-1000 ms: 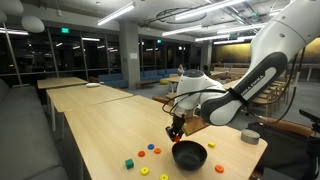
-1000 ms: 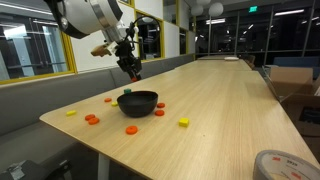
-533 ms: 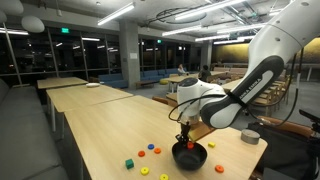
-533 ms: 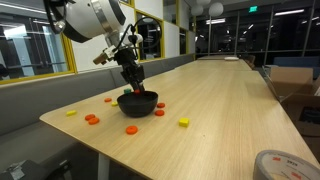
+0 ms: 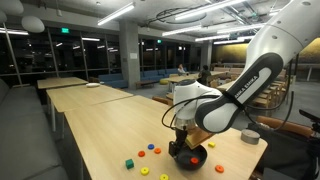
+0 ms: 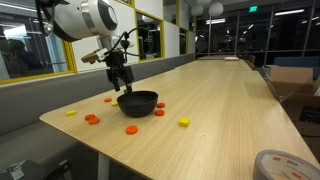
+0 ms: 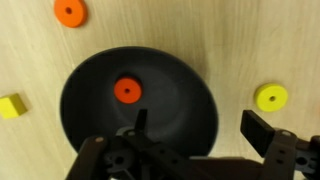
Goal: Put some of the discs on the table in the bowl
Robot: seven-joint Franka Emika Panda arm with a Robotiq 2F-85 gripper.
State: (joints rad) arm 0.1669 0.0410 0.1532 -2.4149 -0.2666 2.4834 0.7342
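- The hand hangs open right over the bowl, its two fingers spread apart with nothing between them.
- One orange-red disc lies flat on the bottom of the bowl, off to one side of the middle. This drop looks done, so the step in hand is probably to get clear and go for another disc.
- The bowl sits on the counter, near its end in both exterior views, with the rest of the discs scattered around it.
- Lift straight up first. In an exterior view the hand sits low against the bowl, and a sideways move at that height could catch the rim and push the bowl along.
- The handiest next piece looks like the yellow disc, just beside the bowl. The orange disc lies a little farther off.
- The small yellow block beside the bowl is no disc; leave it be.
- These discs are thin and flat, so keep the fingers wide, centre them over the disc, and go right down to the counter before closing. Closing too high would likely miss or flick it away.
- With the yellow disc, turn the hand so neither finger comes down on the rim.
- On the way back, let go low over the middle of the bowl, so the disc does not bounce out.
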